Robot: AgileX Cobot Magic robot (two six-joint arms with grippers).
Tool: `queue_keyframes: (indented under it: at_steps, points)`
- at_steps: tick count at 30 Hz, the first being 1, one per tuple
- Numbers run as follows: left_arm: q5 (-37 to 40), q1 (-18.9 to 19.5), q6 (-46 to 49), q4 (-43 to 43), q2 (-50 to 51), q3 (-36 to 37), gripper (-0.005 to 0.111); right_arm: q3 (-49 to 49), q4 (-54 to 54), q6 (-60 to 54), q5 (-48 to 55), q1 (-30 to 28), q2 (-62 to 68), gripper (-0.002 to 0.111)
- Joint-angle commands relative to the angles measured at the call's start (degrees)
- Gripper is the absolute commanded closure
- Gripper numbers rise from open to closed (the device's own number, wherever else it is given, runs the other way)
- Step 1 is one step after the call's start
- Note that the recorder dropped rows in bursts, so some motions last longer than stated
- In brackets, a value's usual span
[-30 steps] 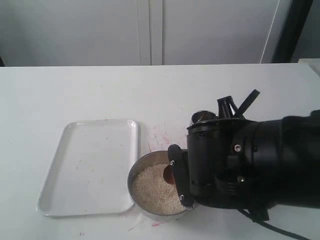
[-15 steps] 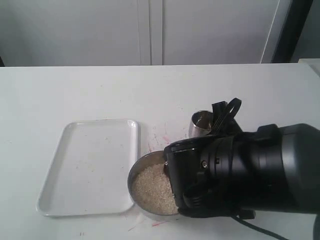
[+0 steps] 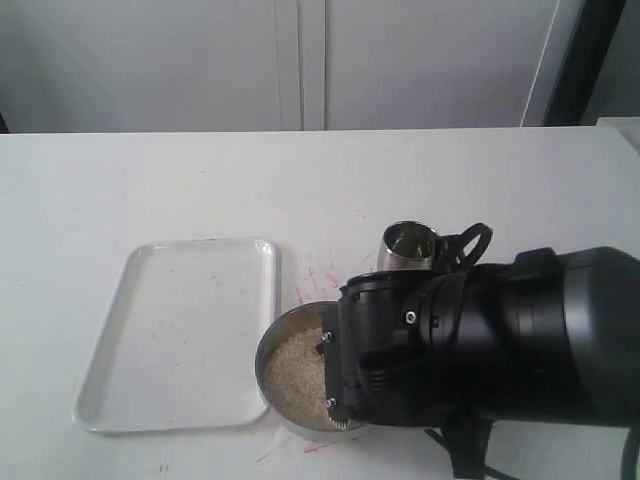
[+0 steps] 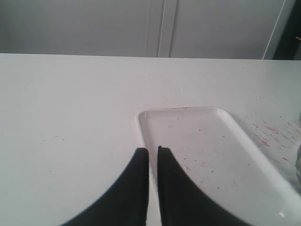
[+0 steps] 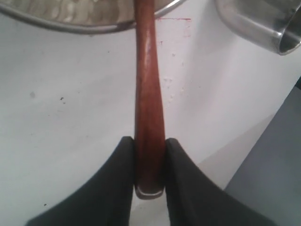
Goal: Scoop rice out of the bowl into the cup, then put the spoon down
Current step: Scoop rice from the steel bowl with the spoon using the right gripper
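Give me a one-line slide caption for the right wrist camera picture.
Right end effector clamps the wooden spoon handle, reaching over the bowl rim, cup nearby.

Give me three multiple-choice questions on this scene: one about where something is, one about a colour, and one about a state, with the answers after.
1. In the exterior view, where does the tray lie relative to the bowl?
A) to its right
B) to its left
C) stacked on top of it

2. What colour is the spoon handle?
A) white
B) blue
C) reddish-brown

3. What is the right gripper doing?
A) shut on the spoon handle
B) open and empty
C) shut on the tray's rim

Answers:
1 B, the tray sits on the left side of the bowl.
2 C, the right wrist view shows a glossy reddish-brown handle.
3 A, both fingers press against the sides of the handle.
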Motion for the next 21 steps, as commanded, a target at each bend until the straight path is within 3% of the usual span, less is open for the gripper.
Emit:
queue_keyframes:
  at_steps: [1,21]
  points:
    - [0.0,-0.3,0.0,-0.3,-0.2,-0.4,0.092,0.2,2.7,2.2,-0.2,0.0,-1.1,0.108]
    - [0.0,-0.3,0.0,-0.3,-0.2,-0.4,0.092,0.2,2.3,2.7,2.1,0.0,-5.1,0.108]
